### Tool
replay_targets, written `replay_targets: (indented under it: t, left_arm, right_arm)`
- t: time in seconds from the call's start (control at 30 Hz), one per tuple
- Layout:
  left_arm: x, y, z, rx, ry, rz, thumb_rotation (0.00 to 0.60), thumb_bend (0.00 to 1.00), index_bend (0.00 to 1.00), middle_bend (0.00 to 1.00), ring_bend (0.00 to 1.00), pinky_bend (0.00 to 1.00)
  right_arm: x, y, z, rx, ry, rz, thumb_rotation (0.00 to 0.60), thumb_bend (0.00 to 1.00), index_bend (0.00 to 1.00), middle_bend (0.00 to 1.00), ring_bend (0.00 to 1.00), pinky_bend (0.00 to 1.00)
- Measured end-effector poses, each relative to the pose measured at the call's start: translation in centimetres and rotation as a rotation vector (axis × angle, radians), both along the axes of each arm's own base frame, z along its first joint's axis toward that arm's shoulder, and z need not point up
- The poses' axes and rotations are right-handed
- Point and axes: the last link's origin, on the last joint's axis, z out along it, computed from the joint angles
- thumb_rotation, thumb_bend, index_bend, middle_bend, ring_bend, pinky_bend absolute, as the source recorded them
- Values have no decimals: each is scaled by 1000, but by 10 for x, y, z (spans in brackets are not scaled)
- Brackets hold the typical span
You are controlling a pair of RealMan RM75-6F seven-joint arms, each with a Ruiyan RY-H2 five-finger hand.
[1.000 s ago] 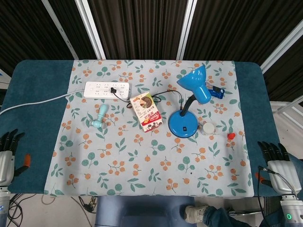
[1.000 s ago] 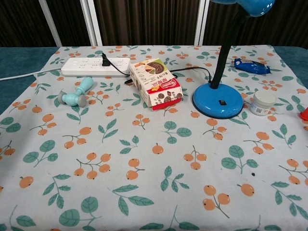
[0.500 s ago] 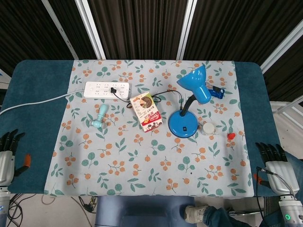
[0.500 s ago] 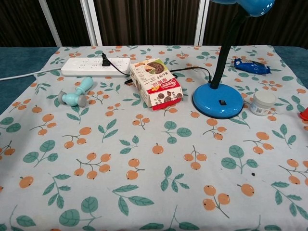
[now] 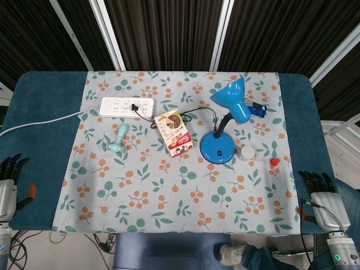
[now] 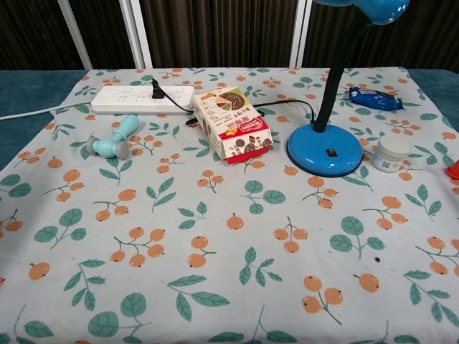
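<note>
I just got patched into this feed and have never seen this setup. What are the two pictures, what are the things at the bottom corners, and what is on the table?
The top-down picture comes from the robot's head camera; the lower, closer one from its chest. The dark-fingered shapes in the bottom corners of the head view are the robot's own hands: the left hand and the right hand. Both are off the cloth, fingers apart, holding nothing. The chest view shows neither.

On the floral tablecloth lie a white power strip with a black plug in it, a small teal hammer-shaped tool, a snack box, a blue desk lamp, a blue wrapped packet, a small white jar and a small red object.
</note>
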Motion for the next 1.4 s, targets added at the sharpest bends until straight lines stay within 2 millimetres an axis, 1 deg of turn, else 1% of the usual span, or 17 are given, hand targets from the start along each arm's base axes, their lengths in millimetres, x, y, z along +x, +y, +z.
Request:
replay_targets:
  t: [0.03, 0.13, 0.23, 0.27, 0.33, 0.4, 0.47, 0.63, 0.7, 0.77, 0.9, 1.03, 1.1, 1.17, 1.4]
  left_arm:
    - [0, 0, 0, -1, 0, 0, 600, 473, 146, 45, 35, 88]
    - [0, 0, 0, -4, -4, 1, 600, 474, 146, 45, 35, 91]
    - [0, 0, 0, -7, -5, 2, 600, 474, 146, 45, 35, 94]
    - [0, 0, 0, -7, -6, 3, 600, 474, 146, 45, 35, 94]
    - [0, 0, 0, -6, -7, 3, 600, 474, 146, 45, 35, 94]
    - [0, 0, 0, -6, -8, 3, 600, 474, 146, 45, 35, 95]
    - [0, 1, 0, -6, -9, 5, 600, 474, 146, 45, 35, 96]
    - [-1, 1, 0, -8, -11, 8, 600, 474, 146, 45, 35, 99]
    - [-1, 1, 0, -8, -12, 9, 600, 474, 146, 45, 35, 99]
    - [-1, 1, 0, -9, -13, 10, 600, 474, 146, 45, 35, 100]
    - [-1, 2, 0, -13, -13, 13, 600, 474, 146, 45, 35, 106]
    - [-1, 2, 1, -15, -15, 14, 600, 474, 146, 45, 35, 108]
    - [-1, 2, 1, -15, -15, 14, 600, 474, 146, 45, 35, 108]
    - [-1, 2, 1, -16, -15, 15, 600, 474, 146, 45, 35, 111]
    - [-1, 2, 1, -18, -17, 15, 600, 474, 146, 46, 35, 112]
  right_arm:
    - [1, -3, -2, 11, -4, 4, 600, 237, 0, 126, 119, 31]
    - [7, -15, -8, 63, -8, 19, 600, 237, 0, 127, 169, 130]
    - [14, -32, -18, 134, -6, 33, 600, 238, 0, 157, 234, 221]
    - [19, -43, -24, 172, -5, 42, 600, 238, 0, 183, 266, 251]
    - [26, -54, -30, 206, -6, 52, 600, 237, 0, 227, 330, 299]
    - [37, -70, -40, 246, -6, 68, 600, 237, 0, 285, 416, 351]
    - [48, -83, -49, 281, -3, 79, 600, 237, 0, 335, 474, 391]
    - [68, -106, -70, 332, -5, 85, 600, 239, 0, 428, 561, 477]
    - [74, -113, -79, 344, -10, 79, 600, 265, 0, 473, 607, 512]
    - [79, -120, -87, 352, -7, 76, 600, 303, 0, 498, 635, 538]
    - [91, -133, -102, 363, -10, 70, 600, 350, 0, 507, 649, 592]
    - [102, -143, -115, 380, 11, 79, 600, 352, 0, 507, 649, 635]
    - [106, -147, -121, 388, 30, 86, 600, 375, 0, 507, 649, 658]
    - [109, -149, -125, 392, 35, 84, 600, 390, 0, 507, 649, 677]
    - [114, -157, -135, 397, 55, 71, 600, 392, 0, 507, 649, 739]
